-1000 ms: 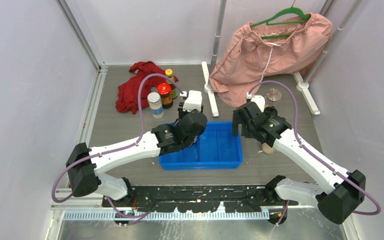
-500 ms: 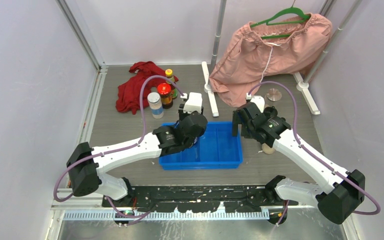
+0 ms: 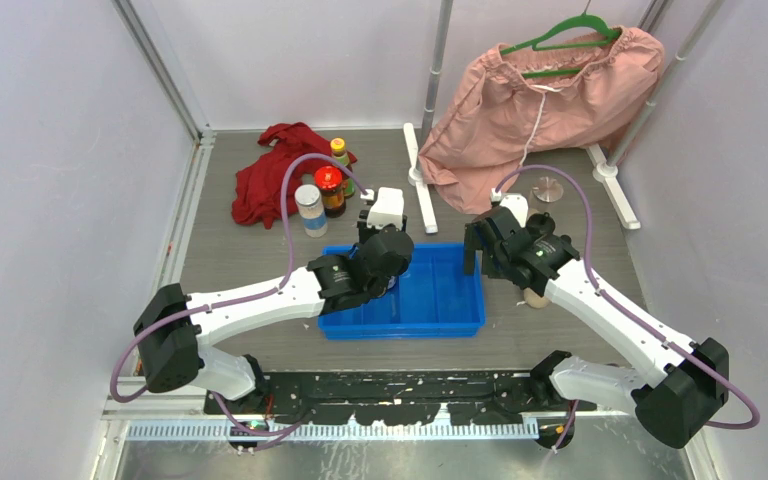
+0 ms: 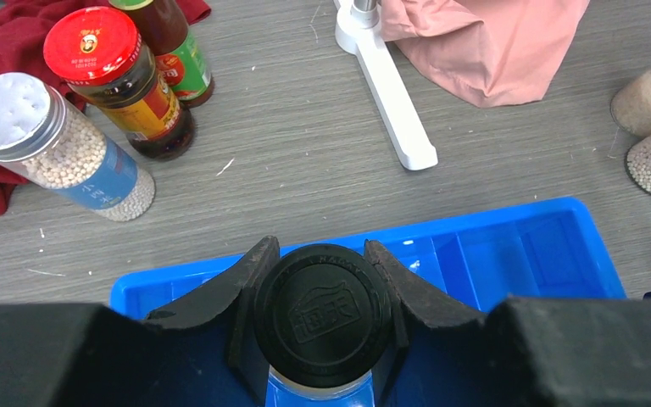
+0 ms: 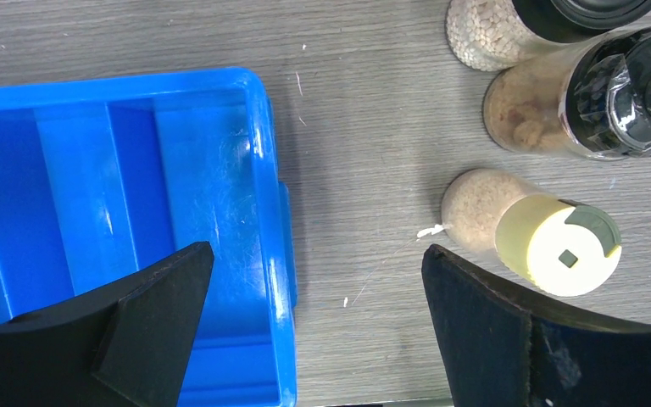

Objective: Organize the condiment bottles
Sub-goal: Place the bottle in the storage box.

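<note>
My left gripper (image 4: 322,292) is shut on a black-capped bottle (image 4: 322,315) and holds it over the left end of the blue tray (image 4: 509,246); in the top view the gripper (image 3: 378,262) hides the bottle. A red-capped jar (image 4: 114,76), a silver-capped jar of white beads (image 4: 51,144) and a dark yellow-capped bottle (image 3: 339,152) stand behind the tray. My right gripper (image 5: 315,280) is open and empty, straddling the tray's right wall (image 5: 271,212). A beige bottle with a yellow cap (image 5: 525,229) stands beside its right finger. Two black-capped jars (image 5: 576,93) stand beyond.
A red cloth (image 3: 270,170) lies at the back left behind the jars. A pink garment (image 3: 550,100) hangs on a green hanger over a white stand foot (image 3: 420,190). A clear jar with a metal lid stands at the back right.
My left arm has barely moved with the black-capped bottle still held over the tray. The right gripper has barely moved.
</note>
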